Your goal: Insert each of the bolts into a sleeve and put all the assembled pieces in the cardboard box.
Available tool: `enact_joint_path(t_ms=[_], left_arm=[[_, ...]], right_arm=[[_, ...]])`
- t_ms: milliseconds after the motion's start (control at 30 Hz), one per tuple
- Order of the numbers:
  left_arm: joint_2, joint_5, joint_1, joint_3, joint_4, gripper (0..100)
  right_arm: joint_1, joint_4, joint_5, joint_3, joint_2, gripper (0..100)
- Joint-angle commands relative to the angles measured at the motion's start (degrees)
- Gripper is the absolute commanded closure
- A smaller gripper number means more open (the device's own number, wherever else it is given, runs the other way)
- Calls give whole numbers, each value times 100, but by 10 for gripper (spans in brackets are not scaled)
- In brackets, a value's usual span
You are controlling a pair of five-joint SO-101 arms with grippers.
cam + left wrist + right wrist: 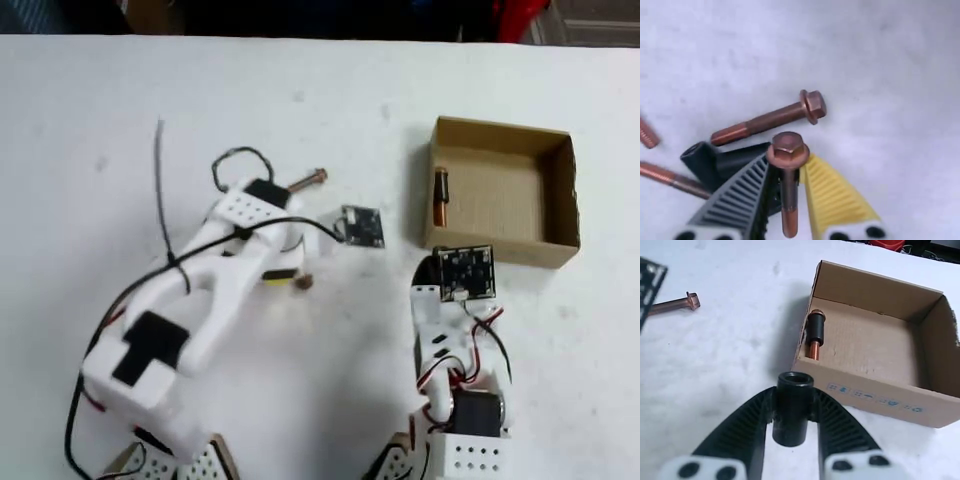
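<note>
table: white, scuffed | red object: beyond far edge

Bolt tip and second bolt, both edge-cropped.

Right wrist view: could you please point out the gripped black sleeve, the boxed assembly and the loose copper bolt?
Black cylindrical sleeve (pixel 792 410), right wrist view, side wall.
Copper bolt in black sleeve assembly (pixel 815 331), right wrist view, the sleeve.
Loose copper hex-head bolt (pixel 672 305), right wrist view, shank.

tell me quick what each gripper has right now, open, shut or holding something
Left gripper: closed on a copper-coloured hex-head bolt.
Right gripper: closed on a black cylindrical sleeve.
</note>
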Motion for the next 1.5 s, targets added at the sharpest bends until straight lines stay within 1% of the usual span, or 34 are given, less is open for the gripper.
enact_joint_path(t_ms=[0, 200, 300, 400, 500, 667, 800, 933, 1167, 1333, 1467], left_arm=[[-1059, 765, -92, -176, 97, 979], [-1824, 1908, -453, -176, 97, 978], [-2088, 2514, -664, -176, 97, 978], [-2352, 2840, -787, 44, 97, 978], [-2659, 2919, -787, 431, 97, 978], [-3468, 2884, -787, 1011, 70, 978], [-4268, 2919, -787, 1398, 79, 978], [-5033, 2963, -892, 1846, 53, 978], [-6176, 4237, -1525, 2295, 44, 978], [-6730, 4695, -1349, 2321, -26, 977], [-6985, 5512, -1200, 2321, -290, 977]], right_arm=[[-251, -13, -44, -53, -57, 982], [-646, 4, -44, -44, -57, 982], [-998, 4, -44, -44, -57, 982], [-1385, 4, -44, -44, -57, 982], [-1710, 13, 0, -44, -57, 982], [-2457, 13, -9, -44, -57, 982], [-2738, -75, -26, 44, -57, 982], [-2976, -391, -26, 185, -57, 982], [-3336, -1182, -44, 510, -57, 982], [-3442, -1534, -62, 519, -57, 982], [-3495, -1710, -730, 519, -57, 982]])
